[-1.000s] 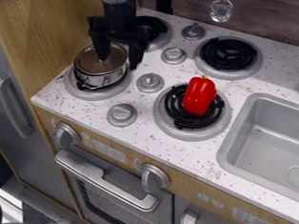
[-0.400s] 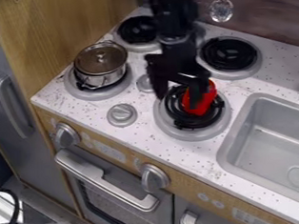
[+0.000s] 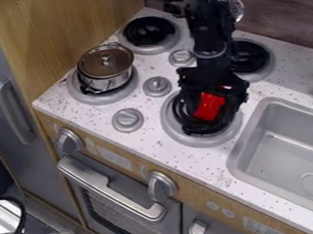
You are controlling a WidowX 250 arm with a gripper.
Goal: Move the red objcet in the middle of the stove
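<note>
Hanging above the burner [image 3: 193,140], the tool [image 3: 211,114] is shown with its fingers spread wide around the red toy pepper [image 3: 210,105], which is seated on the burner directly beneath it, while the lidded pot [image 3: 106,64] is placed well apart from the tool.

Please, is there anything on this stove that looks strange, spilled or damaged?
One small oddity: the red pepper lies directly on a burner, without any pan. I see nothing spilled or damaged.
</note>
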